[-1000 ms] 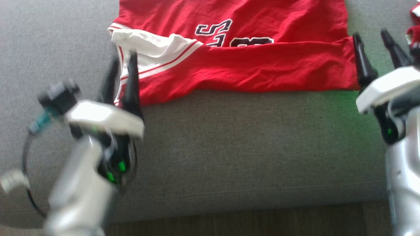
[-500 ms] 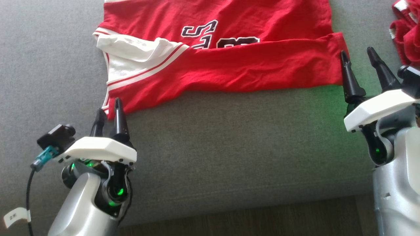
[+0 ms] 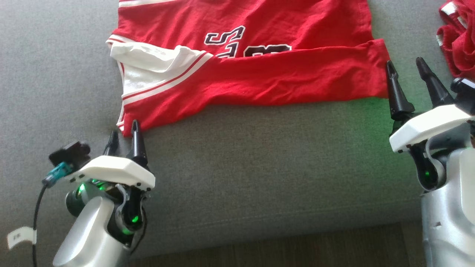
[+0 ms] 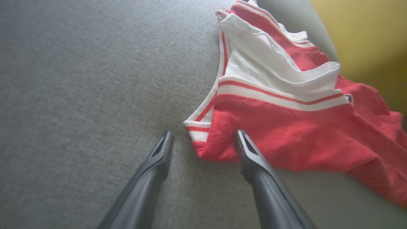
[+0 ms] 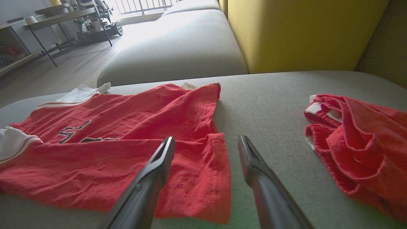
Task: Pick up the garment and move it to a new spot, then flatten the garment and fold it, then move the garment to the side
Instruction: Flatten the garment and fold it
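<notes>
The garment [image 3: 259,74] is a red jersey with white trim and dark lettering, lying flat on the grey cushion with its near edge folded over. My left gripper [image 3: 124,135] is open just in front of its near left corner; in the left wrist view that corner [image 4: 203,140] lies between the left gripper [image 4: 203,136] fingers. My right gripper [image 3: 406,68] stands open beside the jersey's near right corner [image 5: 219,178], its fingers [image 5: 159,165] astride the red cloth's right edge, empty.
A second bunched red garment [image 3: 458,40] lies at the far right of the cushion [image 3: 259,167], close to my right gripper. The cushion's front edge and dark floor [image 3: 278,252] run along the bottom. A yellow backrest [image 5: 302,31] stands behind.
My left gripper has pulled back from over the jersey's white-trimmed corner to just in front of it. The right gripper has kept its place by the right corner. The camera has shifted a little.
</notes>
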{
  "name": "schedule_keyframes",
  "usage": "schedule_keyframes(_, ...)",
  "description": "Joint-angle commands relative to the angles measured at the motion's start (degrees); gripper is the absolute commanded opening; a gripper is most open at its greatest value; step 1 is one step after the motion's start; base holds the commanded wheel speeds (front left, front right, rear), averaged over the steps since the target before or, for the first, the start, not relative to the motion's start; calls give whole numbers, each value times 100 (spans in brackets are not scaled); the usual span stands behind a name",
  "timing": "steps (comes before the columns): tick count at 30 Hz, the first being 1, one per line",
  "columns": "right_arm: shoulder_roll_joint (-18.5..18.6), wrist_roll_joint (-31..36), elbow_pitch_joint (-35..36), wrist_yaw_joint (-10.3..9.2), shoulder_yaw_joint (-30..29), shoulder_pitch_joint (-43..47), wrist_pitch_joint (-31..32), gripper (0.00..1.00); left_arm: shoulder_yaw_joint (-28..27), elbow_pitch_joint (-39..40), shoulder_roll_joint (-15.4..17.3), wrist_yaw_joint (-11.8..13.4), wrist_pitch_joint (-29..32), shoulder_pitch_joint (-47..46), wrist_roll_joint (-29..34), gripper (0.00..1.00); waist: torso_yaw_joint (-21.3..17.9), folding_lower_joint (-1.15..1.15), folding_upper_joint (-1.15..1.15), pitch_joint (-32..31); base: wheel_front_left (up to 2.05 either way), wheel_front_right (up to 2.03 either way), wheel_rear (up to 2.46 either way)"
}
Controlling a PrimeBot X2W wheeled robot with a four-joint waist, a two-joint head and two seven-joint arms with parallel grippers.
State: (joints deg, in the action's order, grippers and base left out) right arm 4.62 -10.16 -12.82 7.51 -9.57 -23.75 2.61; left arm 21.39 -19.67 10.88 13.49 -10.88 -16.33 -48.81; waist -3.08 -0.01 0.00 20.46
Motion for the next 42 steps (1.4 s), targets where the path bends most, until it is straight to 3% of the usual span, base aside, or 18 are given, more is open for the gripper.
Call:
schedule_keyframes(1, -44, -49, 228, -2, 109, -45, 9, 100, -66, -63, 135, 73, 139, -61, 61, 100, -8, 1, 0, 7, 0, 0, 0)
schedule_keyframes(3, -46, -53, 245, -2, 119, -73, 18, 100, 52, -178, 218, 111, 130, -123, 242, 100, -18, 1, 0, 22, 0, 0, 0)
schedule_keyframes(4, -45, -55, 253, -2, 121, -83, 21, 100, 121, -241, 266, 128, 115, -158, 349, 80, -21, 1, 0, 30, 0, 0, 0)
schedule_keyframes(5, -42, -55, 262, -2, 122, -90, 22, 100, 186, -305, 301, 137, 114, -191, 436, 49, -20, 1, 0, 40, 0, 0, 0)
schedule_keyframes(6, -40, -56, 267, -2, 122, -95, 23, 100, 238, -365, 323, 144, 104, -227, 508, 37, -17, 1, 0, 49, 0, 0, 0)
schedule_keyframes(7, -37, -57, 267, -2, 124, -97, 24, 100, 312, -433, 349, 141, 112, -266, 591, 13, -10, 1, 0, 57, 0, 0, 0)
schedule_keyframes(8, -36, -61, 260, -2, 124, -98, 29, 100, 373, -497, 354, 125, 129, -301, 640, 0, -1, 1, 0, 65, 0, 0, 0)
schedule_keyframes(15, -70, -238, -58, -2, 66, -126, 329, 100, 501, -598, 335, 5, 76, -355, 697, 0, 47, 1, 0, 35, 0, 0, 0)
schedule_keyframes(30, -167, -268, -1317, -2, -316, -478, 942, 100, 487, 250, 629, 164, -28, -102, 830, 0, 266, 1, 0, -58, 0, 0, 0)
schedule_keyframes(31, -170, -250, -1466, -2, -302, -582, 919, 84, 508, 341, 640, 167, -15, -104, 842, 0, 285, 1, 0, -43, 0, 0, 0)
schedule_keyframes(32, -171, -243, -1544, -2, -275, -625, 917, 36, 519, 377, 644, 170, -7, -104, 847, 0, 295, 1, 0, -42, 0, 0, 0)
schedule_keyframes(33, -172, -229, -1617, -2, -258, -661, 905, 0, 533, 407, 653, 174, 4, -105, 856, 0, 305, 1, 0, -44, 0, 0, 0)
schedule_keyframes(42, -136, -166, -1755, -2, -252, -544, 994, 0, 618, 641, 809, 190, 71, -15, 929, 0, 362, 1, 0, -241, 0, 0, 0)
